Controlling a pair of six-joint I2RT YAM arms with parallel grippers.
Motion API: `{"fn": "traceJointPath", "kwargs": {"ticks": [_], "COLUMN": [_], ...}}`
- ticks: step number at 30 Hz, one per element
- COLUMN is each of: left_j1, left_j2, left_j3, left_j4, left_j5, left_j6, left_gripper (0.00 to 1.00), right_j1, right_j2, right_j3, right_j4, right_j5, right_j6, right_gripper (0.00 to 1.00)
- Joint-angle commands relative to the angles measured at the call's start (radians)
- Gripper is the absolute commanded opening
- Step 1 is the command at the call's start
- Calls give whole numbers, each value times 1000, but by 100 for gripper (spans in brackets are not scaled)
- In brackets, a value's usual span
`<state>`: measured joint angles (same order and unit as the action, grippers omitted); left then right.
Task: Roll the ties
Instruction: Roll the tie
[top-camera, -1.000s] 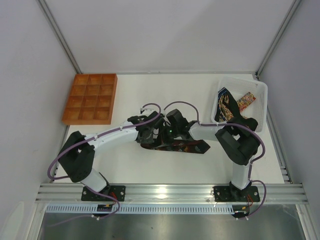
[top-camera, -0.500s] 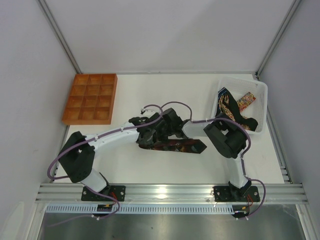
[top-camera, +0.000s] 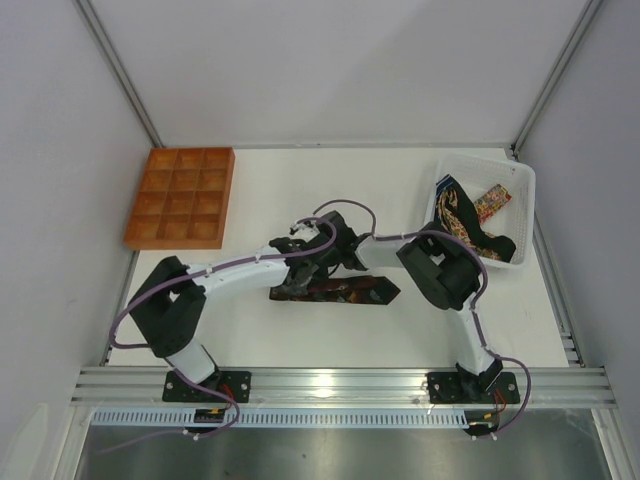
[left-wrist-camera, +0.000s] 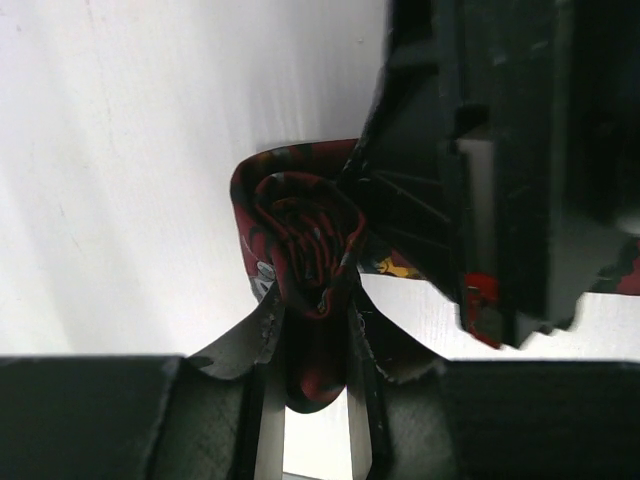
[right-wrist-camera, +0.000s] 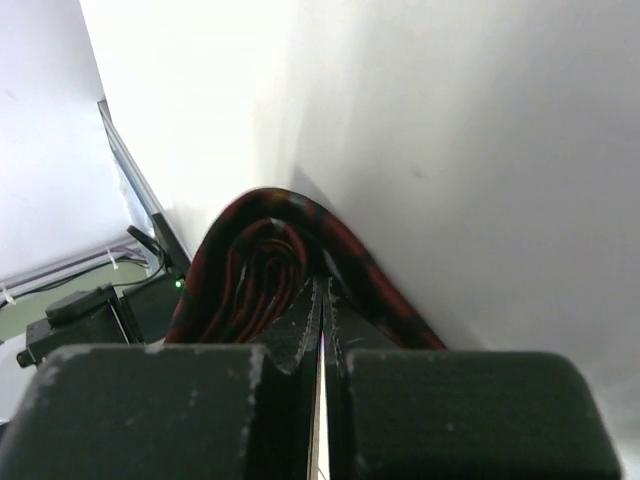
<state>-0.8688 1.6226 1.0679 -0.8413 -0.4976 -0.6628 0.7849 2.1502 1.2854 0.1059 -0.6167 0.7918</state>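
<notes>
The right gripper has edged toward the far edge of the worktop (top-camera: 300, 190). The left gripper (left-wrist-camera: 312, 322) pinches the limp, slippery-looking maroon tie (left-wrist-camera: 305, 235) at its coil, the surest hold. The right gripper (right-wrist-camera: 322, 300) is pressed together.

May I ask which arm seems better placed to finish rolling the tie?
Probably left: the left end effector clamps the maroon tie at its roll; the right end effector sits shut beside it.

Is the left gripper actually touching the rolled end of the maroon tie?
Touching. In the left wrist view the left gripper pinches the rolled maroon tie, its jaws pressed against both sides.
</notes>
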Motion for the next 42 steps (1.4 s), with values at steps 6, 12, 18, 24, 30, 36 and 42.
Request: {"fn": "traceJointPath", "kwargs": {"ticks": [6, 12, 18, 24, 30, 36, 42], "left_j1": [-18, -18, -19, -19, 20, 345, 600], "left_j2": [85, 103, -6, -136, -392, -616, -601], "left_j3": [52, 86, 78, 60, -9, -207, -292], "left_j4": [18, 18, 54, 90, 79, 165, 237], "left_j5": [41, 65, 129, 212, 260, 540, 760], "left_j6": [23, 38, 51, 46, 32, 77, 107], "left_gripper": [1, 28, 68, 72, 79, 85, 87], "right_j1": [-99, -187, -227, -230, -161, -24, 17], "right_j2": [-179, -271, -346, -392, -412, -354, -280], "right_j3": [-171, -274, -294, -294, -264, -164, -100], "right_j4": [32, 12, -61, -92, -87, -61, -55], "right_j5": [8, 2, 17, 0, -48, -51, -23], "right_j6": [-12, -60, -129, -144, -103, -40, -25], "right_gripper": [0, 0, 0, 0, 0, 0, 0]}}
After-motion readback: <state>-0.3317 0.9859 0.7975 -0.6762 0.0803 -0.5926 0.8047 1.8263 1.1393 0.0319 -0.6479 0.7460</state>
